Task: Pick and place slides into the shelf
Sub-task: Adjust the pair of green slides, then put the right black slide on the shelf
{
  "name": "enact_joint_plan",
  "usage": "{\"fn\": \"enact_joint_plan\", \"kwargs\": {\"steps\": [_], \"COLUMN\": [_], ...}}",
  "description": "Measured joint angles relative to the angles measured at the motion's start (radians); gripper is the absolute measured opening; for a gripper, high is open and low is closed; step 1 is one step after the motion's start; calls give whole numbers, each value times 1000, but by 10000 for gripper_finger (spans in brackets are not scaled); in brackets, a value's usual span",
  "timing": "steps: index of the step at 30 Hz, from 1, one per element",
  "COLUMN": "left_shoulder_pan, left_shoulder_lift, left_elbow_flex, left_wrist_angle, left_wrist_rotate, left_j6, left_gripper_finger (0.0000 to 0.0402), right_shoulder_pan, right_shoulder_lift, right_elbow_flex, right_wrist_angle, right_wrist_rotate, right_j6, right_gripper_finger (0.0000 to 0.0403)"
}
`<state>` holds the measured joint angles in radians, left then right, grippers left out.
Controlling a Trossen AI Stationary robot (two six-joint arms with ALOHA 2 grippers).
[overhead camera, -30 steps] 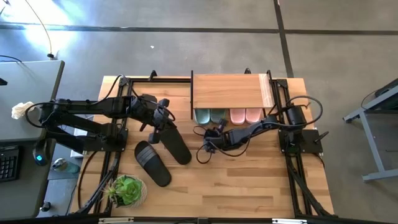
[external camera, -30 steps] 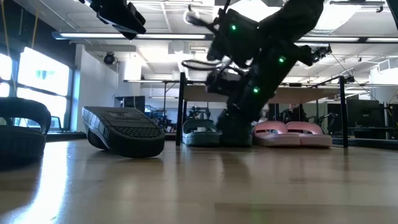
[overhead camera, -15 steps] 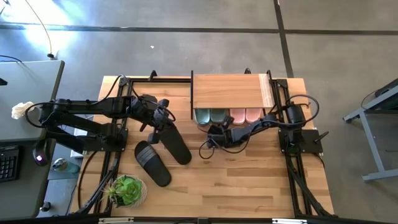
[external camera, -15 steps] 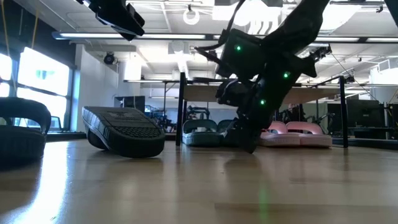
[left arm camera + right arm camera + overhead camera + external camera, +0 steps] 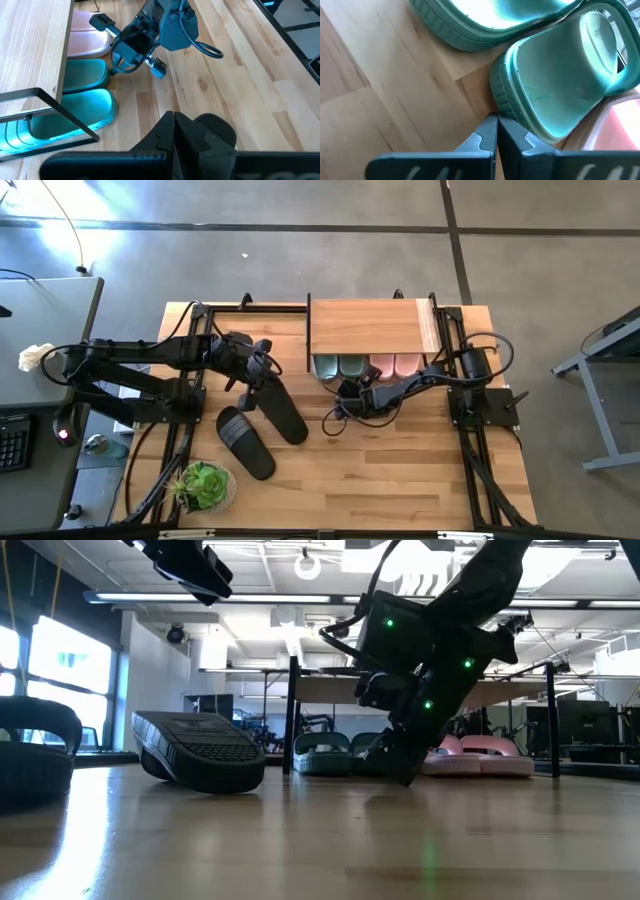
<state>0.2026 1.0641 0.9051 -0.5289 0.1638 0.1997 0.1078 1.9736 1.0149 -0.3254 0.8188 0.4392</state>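
Four slides, a sage-green pair [image 5: 339, 365] and a pale pink pair [image 5: 396, 364], are tucked under the shelf [image 5: 368, 326]; two black ribbed slides [image 5: 245, 442] lie left of it. The right gripper [image 5: 350, 393], fingertips pressed together and empty, is held against a green heel, which could be nudged askew. The left gripper [image 5: 262, 360] is clamped on a black slide [image 5: 280, 409], which may slip. No writing is legible.

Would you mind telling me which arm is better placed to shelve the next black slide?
The left: its tool is shut and empty above a black slide, with the other beside it. The right tool, shut and empty, sits by the green slides under the shelf.
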Motion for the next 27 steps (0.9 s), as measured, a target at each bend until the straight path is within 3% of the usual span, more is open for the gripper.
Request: {"fn": "enact_joint_plan", "kwargs": {"steps": [13,23,27], "left_shoulder_pan": [0,-47,-135], "left_shoulder_lift": [0,0,0], "left_elbow_flex": [0,0,0], "left_wrist_angle": [-9,-42,-102], "left_wrist_rotate": [0,21,-89], "left_j6": [-2,-75,-106], "left_gripper_finger": [1,1,1], "right_shoulder_pan": [45,131,175], "right_shoulder_lift": [-7,-112,-179], "right_elbow_flex": [-1,-4,-3], "right_wrist_angle": [-67,-120,-109], "right_wrist_rotate": [5,-53,-80], "right_j6": [36,22,-19], "right_gripper_finger": [0,0,0]}}
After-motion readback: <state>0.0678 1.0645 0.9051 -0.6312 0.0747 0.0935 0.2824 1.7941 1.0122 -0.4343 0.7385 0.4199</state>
